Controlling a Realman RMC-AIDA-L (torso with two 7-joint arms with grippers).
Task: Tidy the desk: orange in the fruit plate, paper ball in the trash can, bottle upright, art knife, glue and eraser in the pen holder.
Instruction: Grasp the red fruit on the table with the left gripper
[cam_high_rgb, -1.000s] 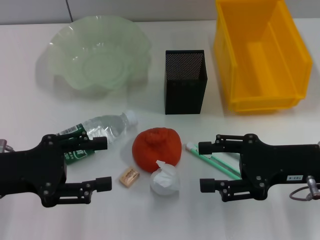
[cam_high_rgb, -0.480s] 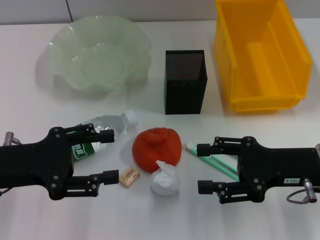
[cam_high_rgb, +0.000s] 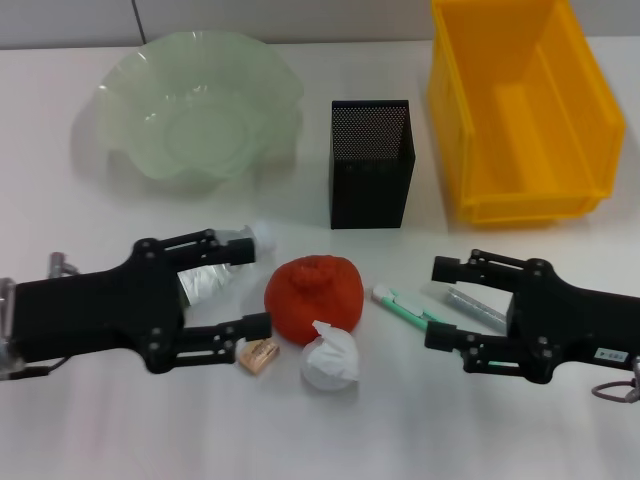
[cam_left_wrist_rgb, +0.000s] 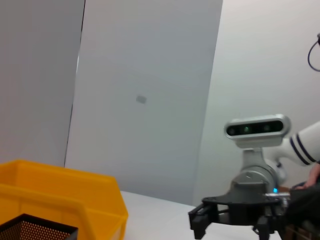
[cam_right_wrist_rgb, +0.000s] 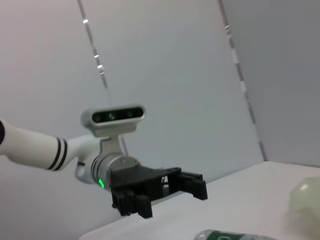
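1. Left gripper slid forward over the lying bottle, now covering most of it, lower finger beside the eraser.
2. Right gripper swung aside, uncovering a grey stick beside the green knife.

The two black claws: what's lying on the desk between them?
In the head view, between the left gripper and the right gripper lie the orange, the white paper ball, a small eraser and a green-and-white art knife.
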